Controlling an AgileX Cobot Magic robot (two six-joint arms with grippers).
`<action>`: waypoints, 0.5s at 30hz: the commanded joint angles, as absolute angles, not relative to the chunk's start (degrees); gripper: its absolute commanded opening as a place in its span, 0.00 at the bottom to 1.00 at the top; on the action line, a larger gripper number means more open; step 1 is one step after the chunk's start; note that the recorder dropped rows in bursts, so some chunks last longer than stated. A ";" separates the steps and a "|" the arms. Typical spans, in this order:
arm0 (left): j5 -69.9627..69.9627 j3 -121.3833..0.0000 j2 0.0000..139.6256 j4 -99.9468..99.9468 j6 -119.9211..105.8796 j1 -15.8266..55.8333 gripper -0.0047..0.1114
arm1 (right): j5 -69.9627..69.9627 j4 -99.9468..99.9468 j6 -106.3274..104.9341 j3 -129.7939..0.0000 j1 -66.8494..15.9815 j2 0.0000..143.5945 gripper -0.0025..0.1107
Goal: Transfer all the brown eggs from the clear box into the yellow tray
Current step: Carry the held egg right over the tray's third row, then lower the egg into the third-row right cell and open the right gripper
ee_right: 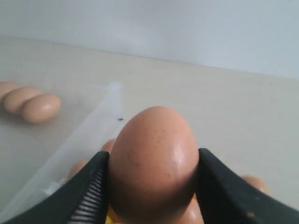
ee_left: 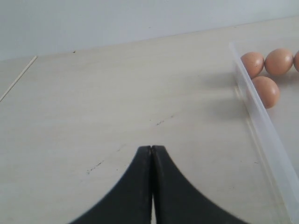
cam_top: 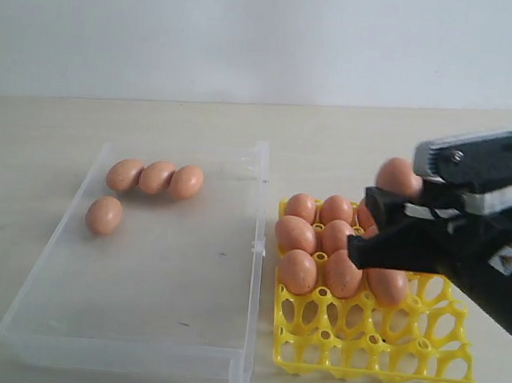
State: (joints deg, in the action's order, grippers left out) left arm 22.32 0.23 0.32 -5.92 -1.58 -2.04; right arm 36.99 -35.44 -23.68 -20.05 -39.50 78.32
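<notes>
Our right gripper (ee_right: 153, 161) pinches 1 brown egg (ee_right: 152, 140) between its pads, above the yellow tray (cam_top: 420, 364). We should lower it straight into an empty cup (cam_top: 350, 317), clear of the seated eggs (cam_top: 323, 237), and release gently. 4 more eggs (cam_top: 155, 177) lie in the clear box (cam_top: 256, 245) beside the tray. Our left gripper (ee_left: 151, 154) is pressed together, away from the tray. We find no readable writing.

The left end effector (ee_left: 152, 149) sits closed; right end effector (ee_right: 153, 162) clamps an egg (ee_right: 153, 137).
</notes>
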 commanded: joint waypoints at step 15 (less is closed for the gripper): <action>21.79 0.00 0.00 -5.78 -1.32 -1.71 0.04 | 46.36 -50.41 -22.27 -12.35 -39.19 87.59 0.02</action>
State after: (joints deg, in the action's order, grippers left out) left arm 22.32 0.23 0.32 -5.92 -1.58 -2.04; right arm 44.80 -50.58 -22.65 -11.43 -39.50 85.94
